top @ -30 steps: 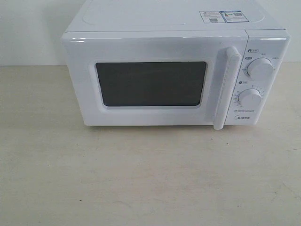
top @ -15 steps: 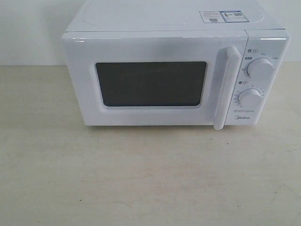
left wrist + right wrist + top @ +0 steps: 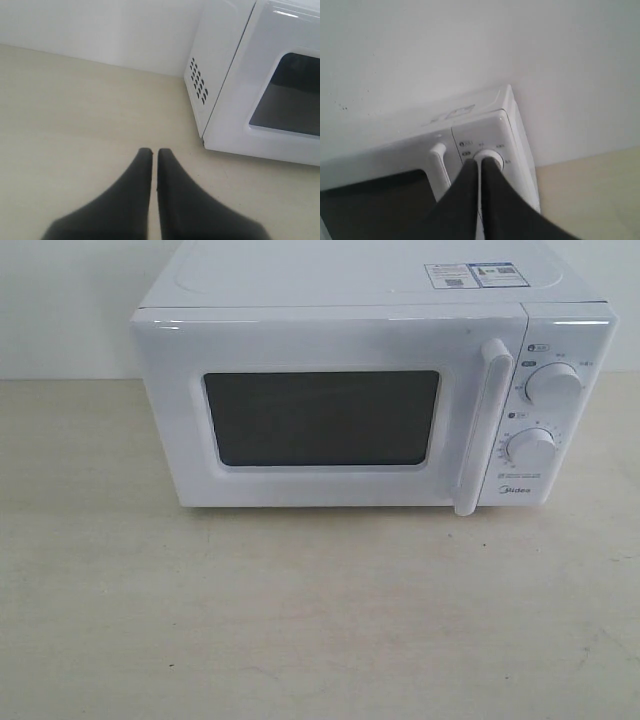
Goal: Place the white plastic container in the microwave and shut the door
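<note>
The white microwave stands at the back of the table with its door shut; the dark window and the long vertical handle face the exterior camera. The white plastic container is out of view. My left gripper is shut and empty, low over the table off the microwave's vented left side. My right gripper is shut and empty, held away from the microwave's front, with the upper dial showing past its tips. Neither gripper shows in the exterior view.
A beige tabletop spreads in front of and beside the microwave. A white wall stands behind it. Two round dials sit on the right control panel, and stickers lie on top.
</note>
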You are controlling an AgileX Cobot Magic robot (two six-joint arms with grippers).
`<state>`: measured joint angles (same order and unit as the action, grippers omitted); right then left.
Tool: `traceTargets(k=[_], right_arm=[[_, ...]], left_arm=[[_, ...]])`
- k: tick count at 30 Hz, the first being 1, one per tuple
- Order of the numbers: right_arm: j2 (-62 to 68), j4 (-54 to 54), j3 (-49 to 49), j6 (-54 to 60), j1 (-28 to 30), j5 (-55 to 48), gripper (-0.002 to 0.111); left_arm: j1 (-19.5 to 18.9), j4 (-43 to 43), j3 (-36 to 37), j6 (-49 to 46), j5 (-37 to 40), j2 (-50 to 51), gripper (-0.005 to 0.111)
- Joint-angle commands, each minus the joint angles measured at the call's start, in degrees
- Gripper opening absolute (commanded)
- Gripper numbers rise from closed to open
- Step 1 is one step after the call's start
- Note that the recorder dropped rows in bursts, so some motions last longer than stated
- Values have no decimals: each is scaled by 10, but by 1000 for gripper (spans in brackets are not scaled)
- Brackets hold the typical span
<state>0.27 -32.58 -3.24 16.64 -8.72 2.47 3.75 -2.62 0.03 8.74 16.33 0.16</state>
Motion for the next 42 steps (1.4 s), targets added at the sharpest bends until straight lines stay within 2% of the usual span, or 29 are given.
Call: traceTargets(k=[1, 12, 14, 16, 19, 26, 38, 42], right_arm=[[-3, -1, 30, 19, 2, -7, 0], [-3, 16, 32, 6, 2, -72, 0], [-3, 109, 32, -63, 2, -80, 0], [-3, 257, 32, -197, 2, -87, 0], [-3, 394, 32, -343, 2, -115, 0], [-3, 404, 32, -293, 2, -185, 0], [-3, 407, 32, -291, 3, -235, 0], [-3, 407, 32, -291, 39, -235, 0]], left_arm=[[-1, -6, 0, 0, 0, -2, 4], [-1, -6, 0, -2, 0, -2, 4], [-1, -6, 0, -2, 0, -2, 4], [-1, -6, 0, -2, 0, -2, 4], [-1, -6, 0, -2, 0, -2, 4], [-1, -6, 0, -2, 0, -2, 4], [-1, -6, 0, -2, 0, -2, 4], [-1, -6, 0, -2, 0, -2, 4]])
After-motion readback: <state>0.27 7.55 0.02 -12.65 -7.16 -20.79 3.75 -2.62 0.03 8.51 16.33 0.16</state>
